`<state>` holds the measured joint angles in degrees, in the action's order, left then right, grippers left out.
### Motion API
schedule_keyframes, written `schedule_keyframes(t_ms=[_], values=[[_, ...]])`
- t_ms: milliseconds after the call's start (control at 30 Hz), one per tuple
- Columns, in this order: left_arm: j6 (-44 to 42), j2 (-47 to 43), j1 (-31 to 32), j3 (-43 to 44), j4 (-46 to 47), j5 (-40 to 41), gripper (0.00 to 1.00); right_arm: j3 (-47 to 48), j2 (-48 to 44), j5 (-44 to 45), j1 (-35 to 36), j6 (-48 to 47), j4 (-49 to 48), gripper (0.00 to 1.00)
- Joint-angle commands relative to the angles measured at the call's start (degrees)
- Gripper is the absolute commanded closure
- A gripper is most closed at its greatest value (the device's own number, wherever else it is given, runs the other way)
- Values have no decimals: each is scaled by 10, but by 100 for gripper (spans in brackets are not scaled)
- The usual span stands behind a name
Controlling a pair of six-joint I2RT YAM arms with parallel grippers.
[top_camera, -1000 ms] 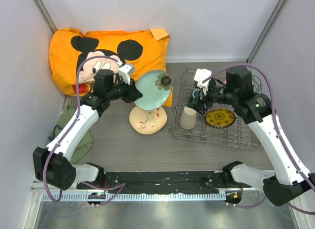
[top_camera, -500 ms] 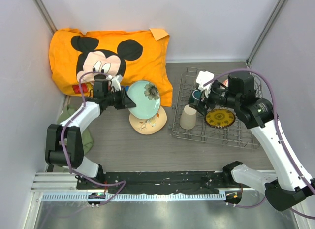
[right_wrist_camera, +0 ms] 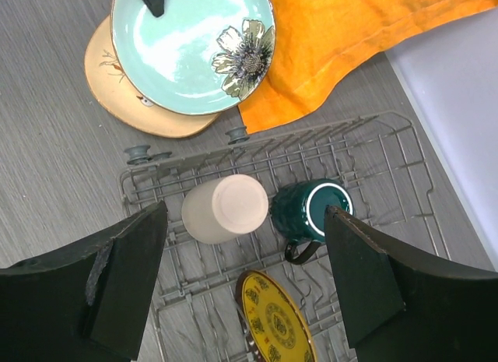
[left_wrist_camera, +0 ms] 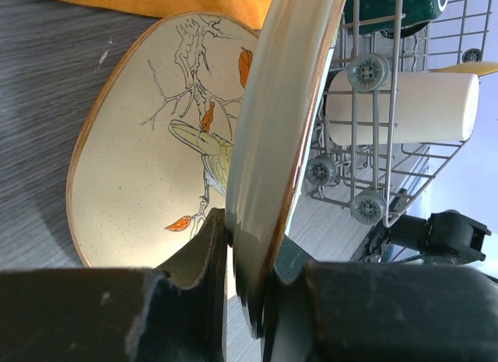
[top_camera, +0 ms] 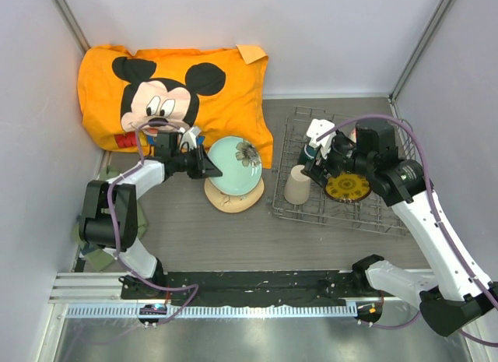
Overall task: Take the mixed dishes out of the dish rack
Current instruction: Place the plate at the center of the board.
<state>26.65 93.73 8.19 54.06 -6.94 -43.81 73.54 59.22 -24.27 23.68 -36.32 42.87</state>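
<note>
My left gripper [top_camera: 208, 169] [left_wrist_camera: 249, 253] is shut on the rim of the pale-green plate [top_camera: 236, 166] [left_wrist_camera: 284, 105], which has a flower print. It holds the plate tilted over the cream plate [top_camera: 233, 200] [left_wrist_camera: 140, 159] on the table. My right gripper [top_camera: 313, 163] [right_wrist_camera: 245, 214] is open and empty above the grey wire dish rack [top_camera: 373, 214] [right_wrist_camera: 366, 144]. Below it stand the upturned beige cup [top_camera: 296, 184] [right_wrist_camera: 226, 209] and the dark teal mug [top_camera: 310, 151] [right_wrist_camera: 315, 210]. A yellow patterned dish [top_camera: 347, 187] [right_wrist_camera: 272, 319] stands on edge in the rack. The red-orange bowl is hidden.
An orange Mickey Mouse pillow [top_camera: 179, 82] lies at the back left, its corner reaching between the plates and the rack. A green cloth [top_camera: 87, 249] lies by the left wall. Grey walls close in three sides.
My left arm has folded in and lowered the pale-green plate from raised and upright to tilted low over the cream plate. My right gripper has shifted slightly over the cup and mug.
</note>
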Motion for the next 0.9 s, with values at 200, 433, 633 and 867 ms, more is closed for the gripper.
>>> schedule_keyframes(t_ms=[200, 433, 633, 867], values=[[2, 12, 1, 0, 48, -65, 100, -16, -24, 30, 4, -12, -24, 14], [-19, 25, 0, 0, 25, -73, 98, -40, -33, 69, 3, -30, -33, 14], [-32, 29, 1, 3, 4, -72, 89, -64, -39, 95, 3, -41, -39, 15], [-70, 27, 1, 6, -31, -61, 80, -82, -52, 113, 2, -49, -42, 14]])
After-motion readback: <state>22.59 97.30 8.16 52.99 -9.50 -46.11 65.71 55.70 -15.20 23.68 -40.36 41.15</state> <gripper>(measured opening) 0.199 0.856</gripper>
